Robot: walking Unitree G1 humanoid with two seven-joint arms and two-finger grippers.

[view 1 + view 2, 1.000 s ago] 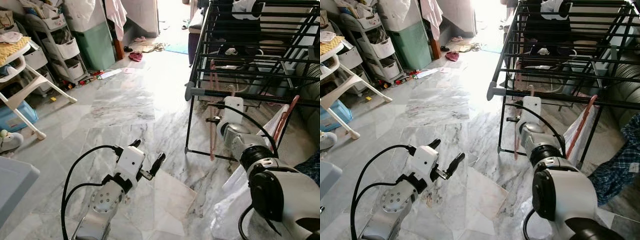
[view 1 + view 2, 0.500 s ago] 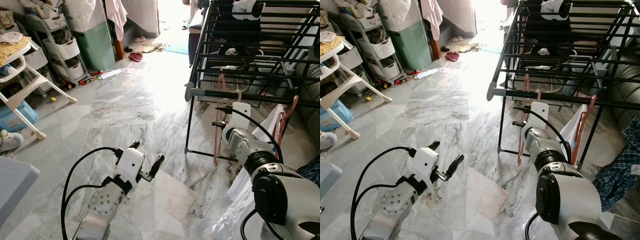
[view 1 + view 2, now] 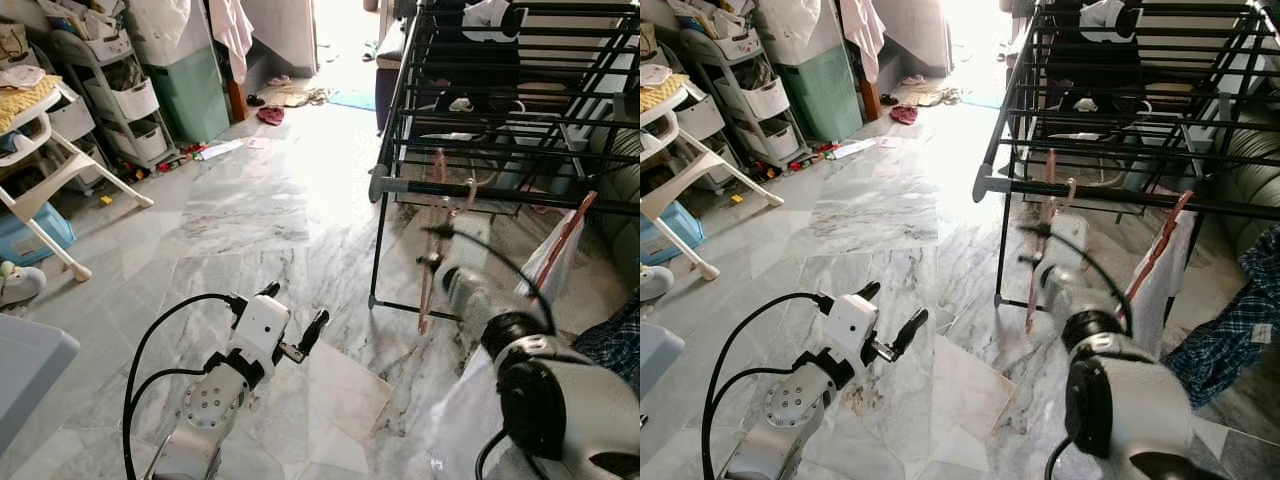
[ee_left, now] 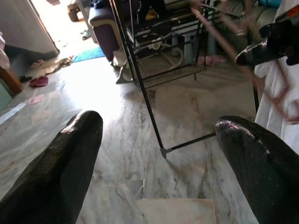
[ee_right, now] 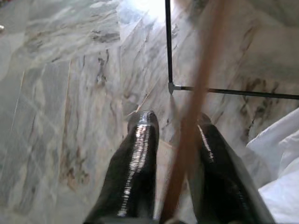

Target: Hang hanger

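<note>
A: What do we see at the far left?

B: A white high chair (image 3: 40, 165) stands there, with a blue bin (image 3: 30, 235) on the floor under it. Behind is a white shelf trolley (image 3: 115, 95); its baskets hold small things, but I cannot tell what they are. Next to it is a green bin (image 3: 192, 90).

A: And the left gripper (image 3: 293, 322)?

B: It hovers low over the marble floor (image 3: 250, 210). Its two black fingers (image 4: 65, 163) are spread wide apart and hold nothing.

A: Where is the hanger (image 3: 432, 235)?

B: It is a pinkish hanger with nothing on it. Its hook is up at the front bar of the black drying rack (image 3: 480, 190); I cannot tell if it really sits on the bar. One long arm points steeply down toward the floor, the other rises behind the front bar.

A: Does the right gripper (image 5: 175, 128) hold it?

B: Yes. The arm is blurred in the head views, just under the rack's front bar. In the right wrist view the two fingers are close together, and the brown rod of the hanger runs between them along their length.

A: Is something on the rack?

B: Dark and white clothes (image 3: 480, 40) hang at its back.
</note>
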